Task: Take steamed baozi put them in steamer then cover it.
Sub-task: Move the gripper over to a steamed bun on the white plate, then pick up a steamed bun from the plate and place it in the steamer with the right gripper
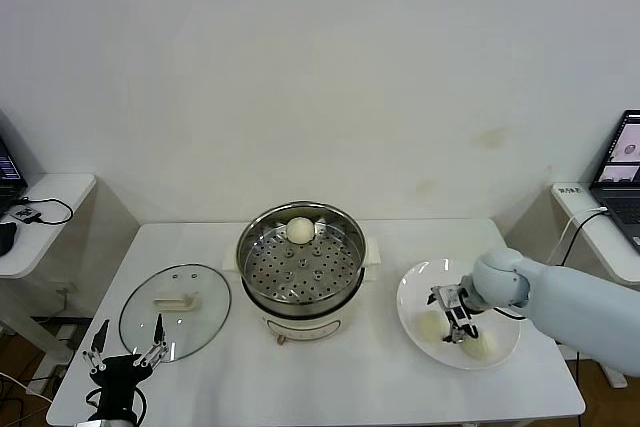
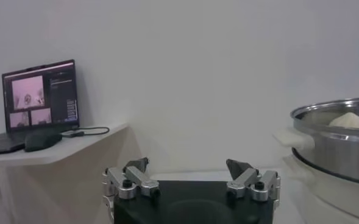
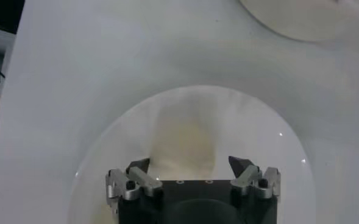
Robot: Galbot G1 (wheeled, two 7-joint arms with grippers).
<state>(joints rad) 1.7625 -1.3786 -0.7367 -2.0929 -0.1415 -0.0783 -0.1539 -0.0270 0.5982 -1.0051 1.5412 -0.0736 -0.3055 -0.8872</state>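
The steamer [image 1: 300,265] stands mid-table with one steamed baozi [image 1: 300,230] on its perforated tray; both also show in the left wrist view, steamer [image 2: 337,146] and baozi [image 2: 350,120]. The glass cover [image 1: 175,307] lies flat on the table to the steamer's left. My right gripper [image 1: 457,325] hangs low over the white plate [image 1: 415,292], between two baozi [image 1: 430,325] [image 1: 482,345]. In the right wrist view its jaws [image 3: 189,163] stand open around a baozi [image 3: 185,143] on the plate [image 3: 277,158]. My left gripper [image 1: 125,349] [image 2: 188,167] is parked open by the front left corner.
A laptop [image 1: 625,162] sits on a side table at the right. Another laptop [image 2: 39,100] and a mouse sit on the left side table [image 1: 45,207], with a cable trailing over it. The wall runs close behind the table.
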